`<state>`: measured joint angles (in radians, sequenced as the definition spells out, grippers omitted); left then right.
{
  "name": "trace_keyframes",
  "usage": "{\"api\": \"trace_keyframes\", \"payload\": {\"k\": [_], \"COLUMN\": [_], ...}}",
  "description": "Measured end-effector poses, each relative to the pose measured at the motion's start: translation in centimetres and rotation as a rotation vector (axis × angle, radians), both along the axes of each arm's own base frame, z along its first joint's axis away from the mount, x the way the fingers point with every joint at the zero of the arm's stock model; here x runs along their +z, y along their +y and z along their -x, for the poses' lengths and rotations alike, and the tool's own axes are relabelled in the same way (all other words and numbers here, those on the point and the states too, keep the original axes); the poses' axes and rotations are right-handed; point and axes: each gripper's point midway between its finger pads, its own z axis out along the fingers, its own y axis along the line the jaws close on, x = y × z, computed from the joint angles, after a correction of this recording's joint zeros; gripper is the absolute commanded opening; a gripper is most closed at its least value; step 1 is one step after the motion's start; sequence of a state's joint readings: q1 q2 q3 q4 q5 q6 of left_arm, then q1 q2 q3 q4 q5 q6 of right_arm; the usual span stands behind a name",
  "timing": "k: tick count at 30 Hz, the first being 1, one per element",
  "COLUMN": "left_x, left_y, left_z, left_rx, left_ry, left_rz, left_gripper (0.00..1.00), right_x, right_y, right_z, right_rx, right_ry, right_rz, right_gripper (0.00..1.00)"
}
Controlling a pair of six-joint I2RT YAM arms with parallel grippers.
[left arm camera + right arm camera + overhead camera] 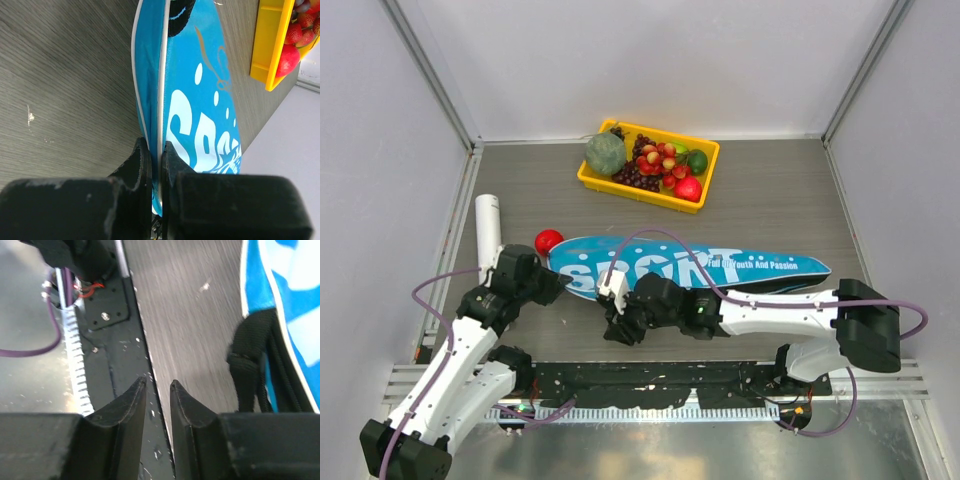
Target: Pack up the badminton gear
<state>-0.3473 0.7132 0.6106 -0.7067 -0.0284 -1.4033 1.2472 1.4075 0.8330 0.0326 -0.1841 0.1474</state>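
Observation:
The big blue "SPORT" bag (pixel 720 268) lies flat across the middle of the table. My left gripper (pixel 558 286) is at the bag's left end, shut on its white-piped edge; in the left wrist view the gripper (pixel 156 150) pinches the seam of the bag (pixel 200 100). My right gripper (pixel 617 328) hovers just in front of the bag's near edge. In the right wrist view that gripper (pixel 157 385) stands slightly open with nothing between its fingers, left of the bag (pixel 295 300) and its black strap (pixel 250 375). A white tube (pixel 487 225) lies at the far left.
A small red ball (pixel 548 241) rests against the bag's left tip. A yellow tray (pixel 593 180) of fruit stands at the back; its corner (pixel 270 45) shows in the left wrist view. The black base rail (pixel 110 315) runs along the table's near edge.

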Motion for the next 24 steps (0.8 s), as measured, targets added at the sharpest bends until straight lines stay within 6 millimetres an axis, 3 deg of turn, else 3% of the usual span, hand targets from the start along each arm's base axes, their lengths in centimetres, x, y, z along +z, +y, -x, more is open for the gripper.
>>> {"api": "trace_keyframes", "payload": {"k": [5, 9, 10, 14, 19, 21, 24], "left_x": [0.0, -0.1, 0.0, 0.0, -0.3, -0.4, -0.2], "left_y": [-0.1, -0.1, -0.1, -0.1, -0.1, -0.1, -0.2], "left_z": [0.0, 0.1, 0.1, 0.1, 0.4, 0.6, 0.8], "left_rx": [0.001, 0.002, 0.003, 0.014, 0.032, 0.034, 0.041], "left_ry": [0.000, 0.001, 0.000, 0.003, 0.031, 0.043, 0.054], "left_rz": [0.001, 0.000, 0.000, 0.009, 0.018, 0.019, 0.023], "left_gripper": [0.00, 0.00, 0.00, 0.00, 0.00, 0.00, 0.00], "right_x": [2.0, 2.5, 2.5, 2.2, 2.2, 1.3, -1.8], "right_y": [1.7, 2.0, 2.0, 0.4, -1.8, -2.8, -4.7], "right_z": [1.2, 0.0, -0.5, -2.1, -1.3, -0.9, -0.5], "right_rx": [0.022, -0.061, -0.096, -0.231, -0.281, -0.288, -0.297], "right_ry": [0.012, -0.004, -0.013, -0.083, -0.158, -0.177, -0.197], "right_rz": [-0.086, -0.112, -0.111, -0.090, -0.095, -0.092, -0.041], "right_gripper": [0.33, 0.39, 0.46, 0.54, 0.55, 0.55, 0.56]}}
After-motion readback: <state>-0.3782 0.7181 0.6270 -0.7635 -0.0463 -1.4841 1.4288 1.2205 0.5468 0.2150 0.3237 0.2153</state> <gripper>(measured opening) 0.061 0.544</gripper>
